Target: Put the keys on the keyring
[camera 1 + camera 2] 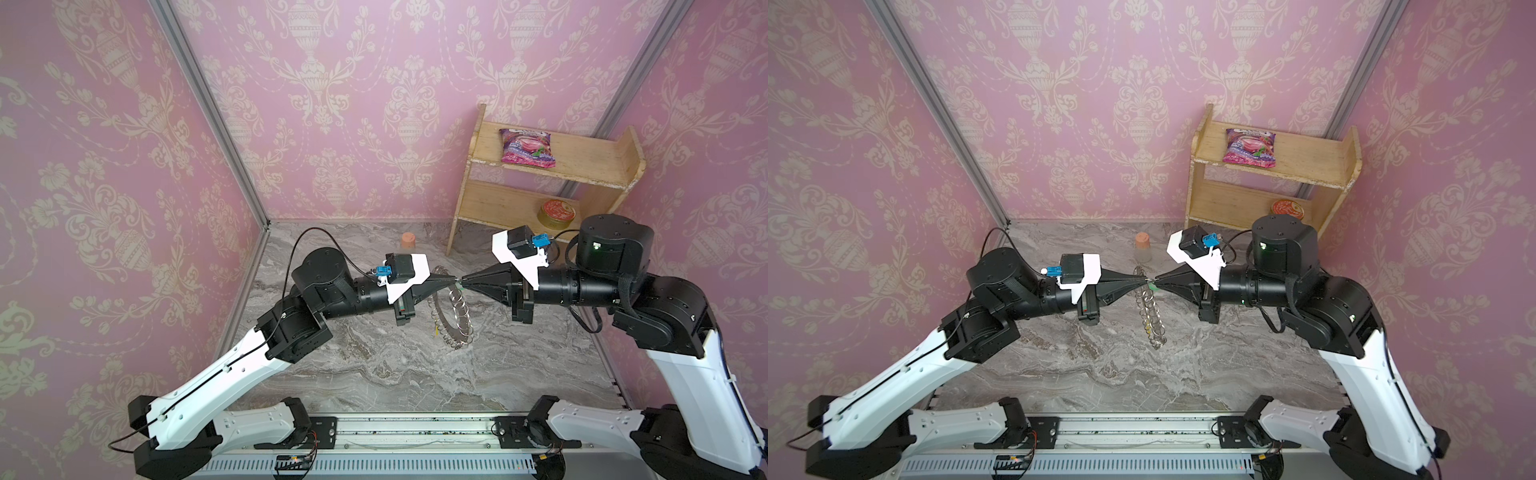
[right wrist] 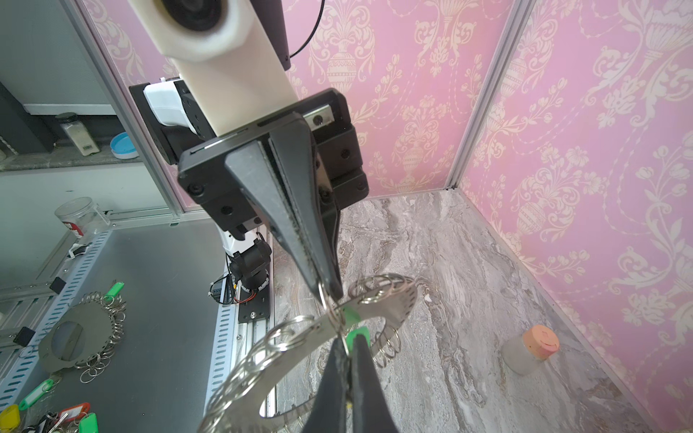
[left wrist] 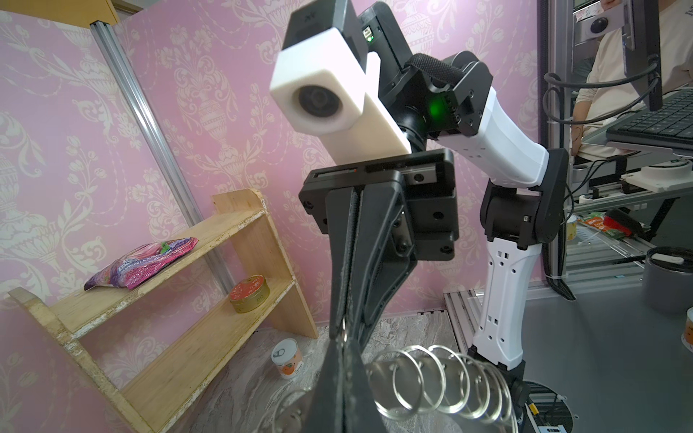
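Both arms reach level to the middle of both top views, tips nearly touching. The left pincer (image 1: 451,280) is closed on a wire ring of the keyring (image 1: 456,316), which hangs edge-on over the table (image 1: 374,365); the right pincer (image 1: 466,285) pinches the green key (image 2: 353,315) beside it.

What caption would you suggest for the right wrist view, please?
Tip to tip: the right gripper, shut on the green key, faces the left gripper holding the keyring aloft.
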